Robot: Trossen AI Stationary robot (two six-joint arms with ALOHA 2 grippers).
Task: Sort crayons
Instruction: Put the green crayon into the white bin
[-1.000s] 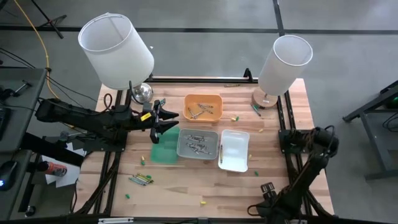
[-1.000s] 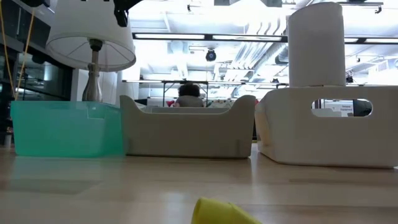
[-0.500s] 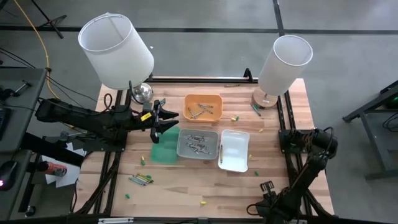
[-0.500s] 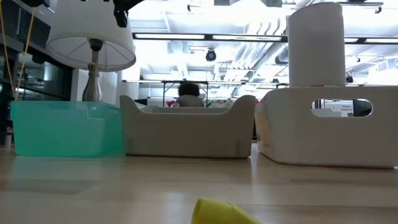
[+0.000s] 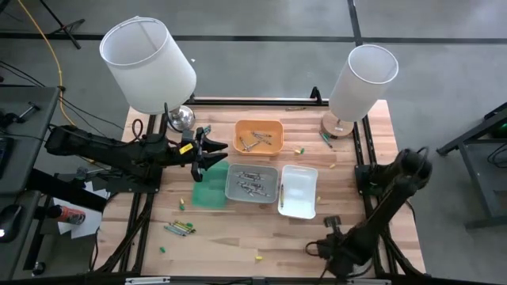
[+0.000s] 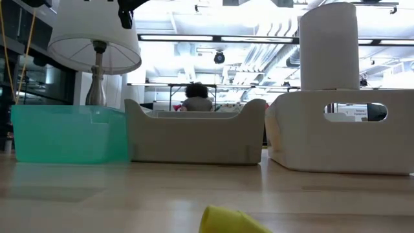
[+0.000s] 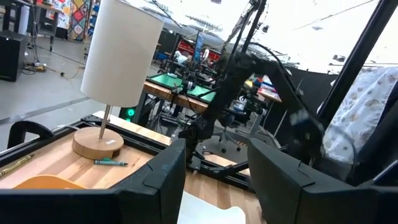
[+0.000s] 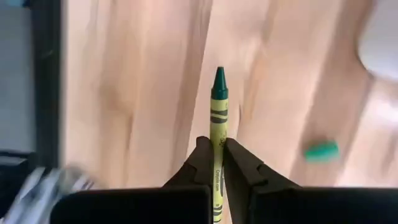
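From above, the left gripper hangs with its jaws spread and empty over the table, at 10 o'clock of the grey tray and above the green tray; the right gripper is low at the near right, at 5 o'clock of the white tray. Loose crayons lie at 7 o'clock of the trays, with more in the orange tray. The low view shows the tray walls and a yellow stub in front. The left wrist view shows its fingers apart, with a lamp beyond. In the right wrist view the jaws are clenched on a green-tipped crayon, gripped around the middle of the wrap, tip at 12 o'clock. A crayon looks light, stiff and brittle, with a slick wrap; a mid-shaft hold should keep it from pivoting.
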